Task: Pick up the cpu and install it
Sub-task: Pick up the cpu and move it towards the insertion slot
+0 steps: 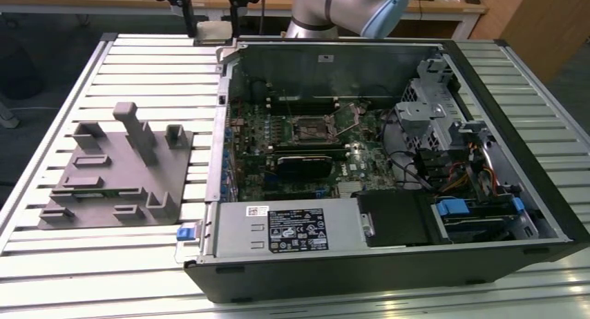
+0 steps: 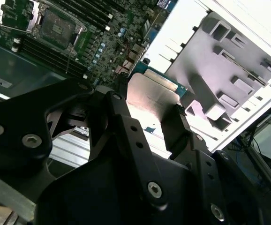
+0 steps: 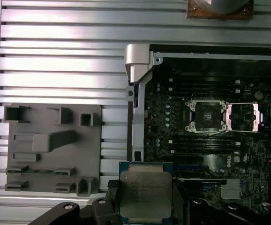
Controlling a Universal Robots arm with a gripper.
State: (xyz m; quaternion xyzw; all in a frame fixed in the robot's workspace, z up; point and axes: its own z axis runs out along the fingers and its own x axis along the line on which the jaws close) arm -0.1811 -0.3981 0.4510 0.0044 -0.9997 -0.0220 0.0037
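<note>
Silver-grey on top, pale at the rim: holds the cpu (image 3: 146, 194) flat, clamped by opposite edges in the end effector (image 1: 212, 23). Hangs over the worktop (image 1: 138, 77) at its far edge, by a corner of the open case (image 1: 387, 264), well apart from the grey tray (image 1: 120, 174).

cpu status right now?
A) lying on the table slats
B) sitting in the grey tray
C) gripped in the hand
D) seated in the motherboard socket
C: in the first wrist view the cpu is clamped in the hand, apart from the grey tray and the open socket.
</note>
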